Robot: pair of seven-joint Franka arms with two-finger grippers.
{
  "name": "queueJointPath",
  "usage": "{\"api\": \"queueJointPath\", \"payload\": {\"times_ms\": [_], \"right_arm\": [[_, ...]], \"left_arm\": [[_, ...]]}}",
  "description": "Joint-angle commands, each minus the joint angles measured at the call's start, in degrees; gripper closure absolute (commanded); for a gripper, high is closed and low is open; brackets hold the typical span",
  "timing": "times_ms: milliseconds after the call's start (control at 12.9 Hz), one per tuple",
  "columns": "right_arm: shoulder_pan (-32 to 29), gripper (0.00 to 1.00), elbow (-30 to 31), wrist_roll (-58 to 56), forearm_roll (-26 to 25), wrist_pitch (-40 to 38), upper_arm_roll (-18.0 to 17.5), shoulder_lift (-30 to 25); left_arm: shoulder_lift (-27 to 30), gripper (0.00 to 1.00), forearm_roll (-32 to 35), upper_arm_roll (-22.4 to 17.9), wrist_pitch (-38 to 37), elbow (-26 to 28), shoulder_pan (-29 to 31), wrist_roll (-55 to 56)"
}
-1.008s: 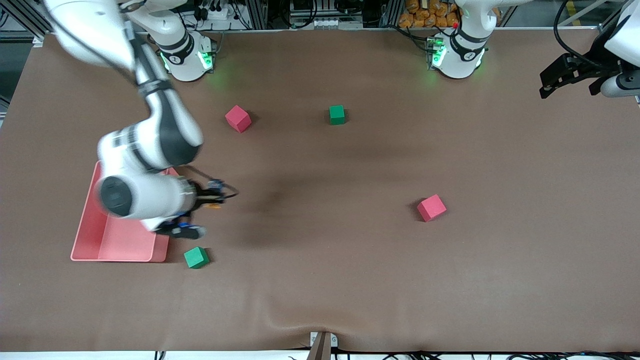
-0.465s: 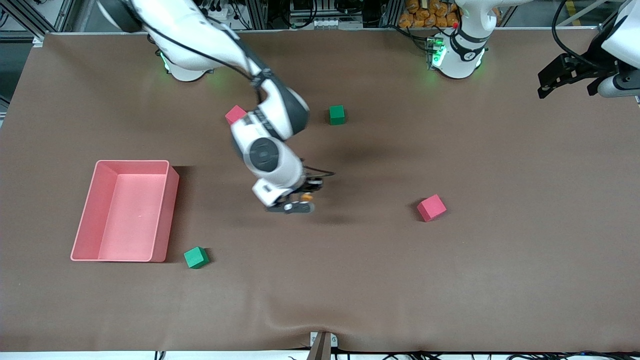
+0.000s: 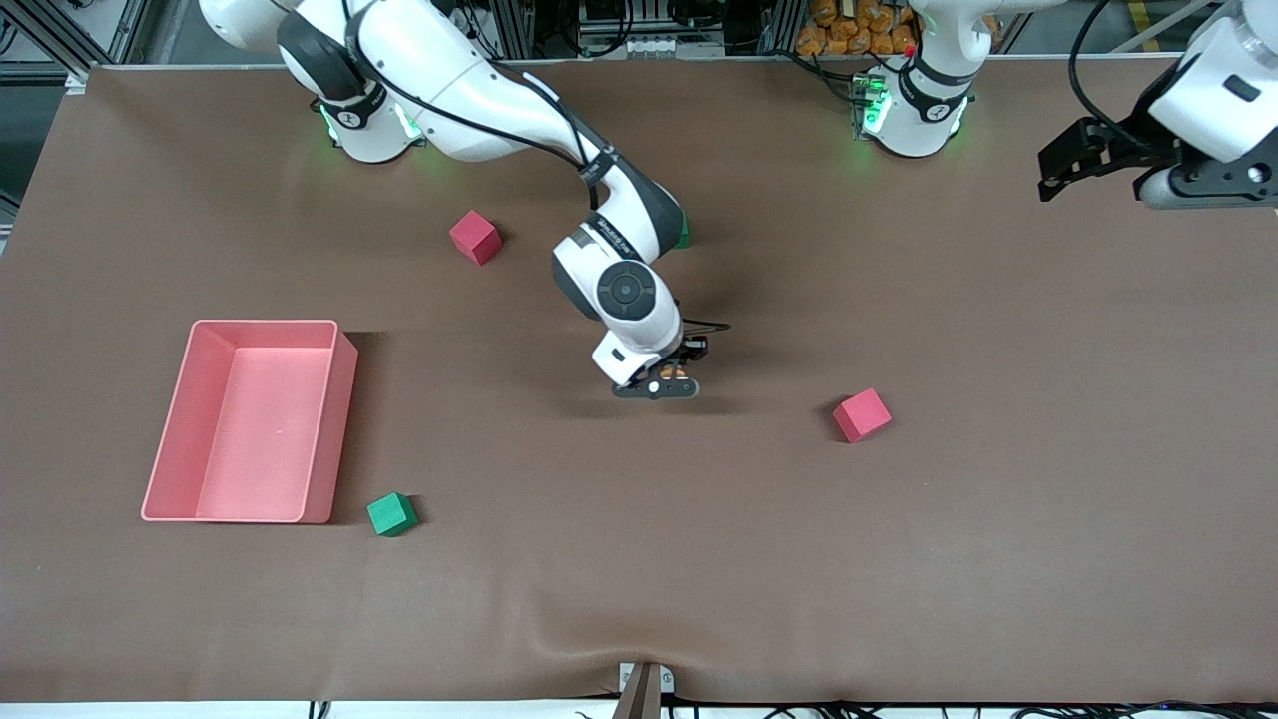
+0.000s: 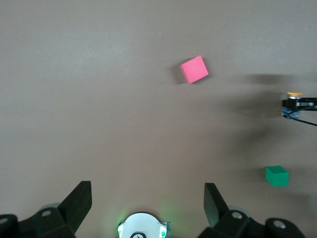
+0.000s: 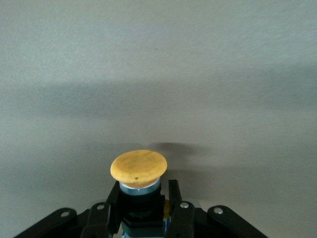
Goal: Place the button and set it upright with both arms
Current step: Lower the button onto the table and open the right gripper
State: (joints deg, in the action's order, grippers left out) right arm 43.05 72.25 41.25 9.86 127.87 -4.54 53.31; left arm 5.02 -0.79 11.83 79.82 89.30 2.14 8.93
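My right gripper (image 3: 671, 379) is shut on the button (image 5: 138, 173), a round orange cap on a short black body. It holds the button over the middle of the table, cap pointing sideways. In the front view only a sliver of orange (image 3: 677, 373) shows between the fingers. The left wrist view catches the held button (image 4: 294, 95) from afar. My left gripper (image 3: 1058, 170) is open and empty, held in the air over the left arm's end of the table; its fingers (image 4: 79, 203) stand wide apart.
A pink tray (image 3: 329, 419) sits toward the right arm's end. A green cube (image 3: 391, 514) lies beside its near corner. A red cube (image 3: 474, 237) lies near the right arm's base. Another red cube (image 3: 862, 414) lies beside the right gripper, toward the left arm's end.
My right arm swung from over the pink tray to the table's middle, carrying the button. My left gripper shifted slightly toward the middle of the table.
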Motion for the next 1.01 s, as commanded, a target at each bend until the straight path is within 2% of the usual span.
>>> {"api": "queueJointPath", "payload": {"times_ms": [0, 155, 233, 388, 620, 931], "right_arm": [[2.21, 1.00, -4.04, 0.94, 0.60, 0.53, 0.84, 2.94], [2.92, 1.00, -4.22, 0.94, 0.51, 1.77, 1.02, 4.17], [2.92, 0.96, -4.22, 0.77, 0.51, 1.77, 1.02, 4.17], [3.01, 0.00, -4.22, 0.59, -0.79, 1.68, 1.11, 4.09], [1.35, 0.00, -4.22, 0.59, -1.60, -0.59, 1.11, 1.64], [-5.41, 0.00, -9.13, 0.50, -2.03, -16.13, 1.28, -3.72]], "left_arm": [[0.43, 0.00, -1.31, -0.06, -1.06, 0.17, -0.12, -0.76], [-0.27, 0.00, -1.41, 0.03, -1.07, 0.26, -0.12, -0.76], [-0.97, 0.00, -1.49, 0.03, -1.07, 0.35, -0.12, -0.76], [-3.07, 0.00, -1.49, 0.03, -1.07, -0.26, -0.38, -0.06], [-4.58, 0.00, -1.41, 0.03, -1.07, -0.62, -0.30, 0.56], [-4.75, 0.00, -1.32, 0.03, -1.07, -0.27, 0.14, 0.55]]}}
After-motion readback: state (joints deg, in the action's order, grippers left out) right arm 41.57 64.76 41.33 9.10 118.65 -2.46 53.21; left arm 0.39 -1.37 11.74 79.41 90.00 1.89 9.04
